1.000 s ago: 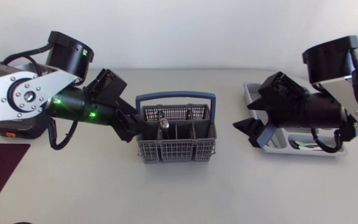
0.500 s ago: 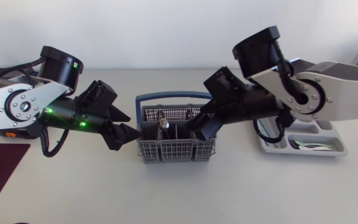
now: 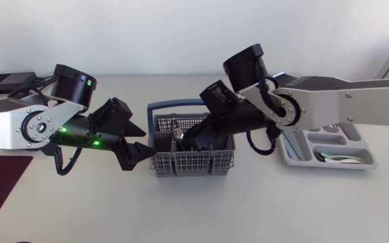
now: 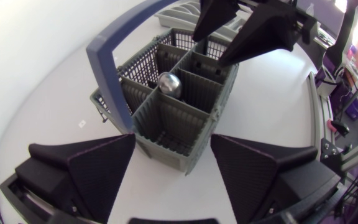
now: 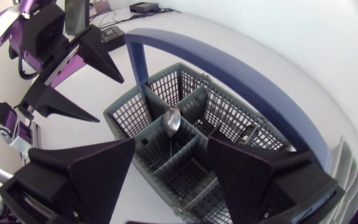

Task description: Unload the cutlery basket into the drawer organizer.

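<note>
The grey cutlery basket (image 3: 192, 160) with a blue handle stands mid-table. A spoon (image 3: 179, 135) stands in it, bowl up, and shows too in the left wrist view (image 4: 169, 84) and the right wrist view (image 5: 171, 121). My left gripper (image 3: 144, 142) is open just off the basket's left end; in its own view the basket (image 4: 179, 121) lies just ahead of its spread fingers. My right gripper (image 3: 201, 137) hangs open over the basket's middle, the spoon ahead of and between its fingers. The white drawer organizer (image 3: 356, 164) lies at the right with cutlery (image 3: 336, 157) in its front compartment.
A dark red mat (image 3: 2, 182) covers the table's front left corner. A flat black device (image 3: 5, 81) lies at the back left. The blue handle (image 5: 229, 68) arches over the basket's far side, close to the right gripper.
My right arm swung from the organizer leftward to above the basket. My left gripper drew back a little from the basket's left end and stays open.
</note>
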